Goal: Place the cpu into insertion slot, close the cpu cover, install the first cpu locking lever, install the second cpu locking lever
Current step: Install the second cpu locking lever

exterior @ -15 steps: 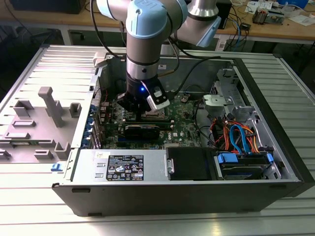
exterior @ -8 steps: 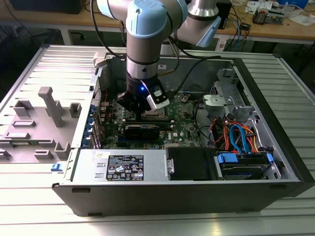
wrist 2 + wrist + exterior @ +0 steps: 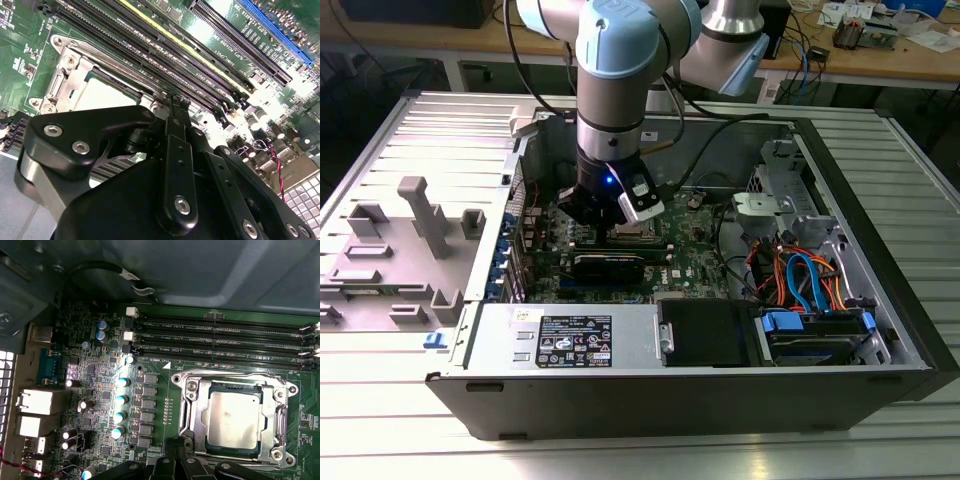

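Exterior view first: my black gripper hangs low inside the open grey computer case, over the green circuit board, with the long black memory slots toward six o'clock of me. In the first wrist view the small flat square cpu with its dull silver-grey top already lies in the insertion slot, the square silver-rimmed socket. The cpu cover, a thin silver frame plate with a window, appears to lie down around the chip, though I cannot tell whether it is fully seated. My fingers sit pressed together beside the socket's edge, holding nothing I can see.

I judge the risk is a slip: pushing off-line at this edge could scrape the board or leave the cover unlatched.
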Action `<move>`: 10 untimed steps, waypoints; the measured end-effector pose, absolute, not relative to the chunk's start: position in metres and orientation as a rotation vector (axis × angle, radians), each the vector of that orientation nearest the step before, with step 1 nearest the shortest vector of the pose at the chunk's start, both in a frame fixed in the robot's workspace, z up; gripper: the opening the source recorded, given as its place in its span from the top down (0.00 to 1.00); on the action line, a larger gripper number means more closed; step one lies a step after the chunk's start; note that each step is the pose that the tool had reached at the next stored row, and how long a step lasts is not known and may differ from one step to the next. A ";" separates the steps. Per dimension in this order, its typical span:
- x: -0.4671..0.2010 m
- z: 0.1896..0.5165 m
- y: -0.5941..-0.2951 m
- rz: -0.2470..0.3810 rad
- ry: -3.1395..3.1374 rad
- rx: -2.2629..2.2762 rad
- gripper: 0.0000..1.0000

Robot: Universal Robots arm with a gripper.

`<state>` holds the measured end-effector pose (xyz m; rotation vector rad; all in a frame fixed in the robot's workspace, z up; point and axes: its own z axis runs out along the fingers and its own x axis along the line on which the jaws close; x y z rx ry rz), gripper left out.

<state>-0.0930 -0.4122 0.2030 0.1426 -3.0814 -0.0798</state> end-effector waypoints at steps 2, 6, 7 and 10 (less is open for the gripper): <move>-0.093 0.203 -0.412 -0.079 -3.081 0.143 0.89; -0.093 0.203 -0.412 -0.070 -3.081 0.142 0.89; -0.093 0.203 -0.412 -0.070 -3.081 0.142 0.89; -0.093 0.204 -0.412 -0.071 -3.081 0.142 0.89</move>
